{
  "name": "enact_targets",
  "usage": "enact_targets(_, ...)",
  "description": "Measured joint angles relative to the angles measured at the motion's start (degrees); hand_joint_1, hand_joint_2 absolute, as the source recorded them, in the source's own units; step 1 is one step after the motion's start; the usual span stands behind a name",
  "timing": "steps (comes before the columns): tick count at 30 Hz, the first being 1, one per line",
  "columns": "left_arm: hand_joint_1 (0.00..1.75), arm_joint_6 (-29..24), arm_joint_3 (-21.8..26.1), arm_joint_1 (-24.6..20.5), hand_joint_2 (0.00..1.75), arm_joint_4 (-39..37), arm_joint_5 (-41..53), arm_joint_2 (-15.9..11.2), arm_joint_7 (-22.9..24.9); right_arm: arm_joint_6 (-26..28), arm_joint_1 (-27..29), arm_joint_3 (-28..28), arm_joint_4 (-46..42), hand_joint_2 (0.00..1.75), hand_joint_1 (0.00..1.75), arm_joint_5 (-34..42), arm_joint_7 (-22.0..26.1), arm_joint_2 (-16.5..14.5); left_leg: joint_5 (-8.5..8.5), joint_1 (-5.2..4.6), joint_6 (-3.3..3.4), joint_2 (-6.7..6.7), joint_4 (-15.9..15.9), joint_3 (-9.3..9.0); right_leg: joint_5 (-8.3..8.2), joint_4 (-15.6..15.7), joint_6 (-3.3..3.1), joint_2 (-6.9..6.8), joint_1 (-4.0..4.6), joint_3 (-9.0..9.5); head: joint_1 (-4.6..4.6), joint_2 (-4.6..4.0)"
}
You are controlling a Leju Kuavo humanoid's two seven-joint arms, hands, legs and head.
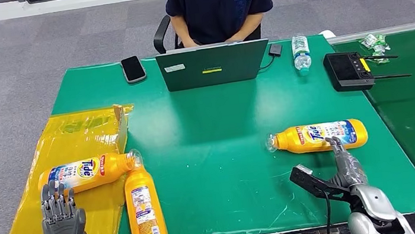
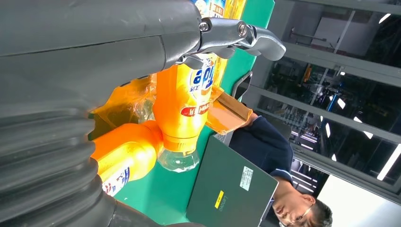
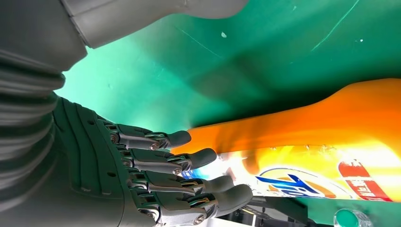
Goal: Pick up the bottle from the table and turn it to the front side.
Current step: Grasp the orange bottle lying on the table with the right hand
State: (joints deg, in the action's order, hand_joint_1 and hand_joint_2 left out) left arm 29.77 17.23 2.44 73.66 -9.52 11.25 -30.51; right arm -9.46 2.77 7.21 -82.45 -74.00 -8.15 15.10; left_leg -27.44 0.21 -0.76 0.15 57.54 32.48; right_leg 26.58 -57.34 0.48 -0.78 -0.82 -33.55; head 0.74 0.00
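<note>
Lying on its side on the green table point(image 1: 214, 146), label up, the orange Tide bottle point(image 1: 319, 136) points its clear cap toward the robot's left. The right hand point(image 1: 343, 163) reaches to its near edge, fingers point(image 3: 189, 161) extended and seemingly touching it, gripping nothing. The left hand point(image 1: 61, 221) hovers open near two more Tide bottles point(image 1: 86, 171).

Grey ribbed robot hand point(image 1: 63, 227), silver arms

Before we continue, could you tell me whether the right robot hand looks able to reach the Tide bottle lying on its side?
Probably yes: the right robot hand is open beside the Tide bottle, nothing between.
</note>
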Motion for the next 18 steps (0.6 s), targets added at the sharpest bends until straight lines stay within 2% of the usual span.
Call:
enact_targets(9, 0.00, 0.00, 0.00, 0.04, 1.75, 0.00, -0.20, 0.03, 0.00, 0.15, -0.77, -0.54, 0.45, 1.75, 0.00, 0.83, 0.14, 0.61, 0.00, 0.00, 0.00, 0.00, 0.00, 0.02, 0.00, -0.01, 0.00, 0.01, 0.00, 0.00, 0.00, 0.00)
enact_targets(18, 0.00, -1.25, -0.01, -0.30, 1.75, -0.99, -1.66, 0.19, 1.63, 1.75, -9.56, -5.30, 8.30, 1.75, 0.00, 2.48, 0.84, 3.54, 0.03, -0.01, 0.01, 0.05, 0.01, -0.02, -0.07, -0.02, 0.00, 0.04, -0.01, 0.03, 0.00, 0.00)
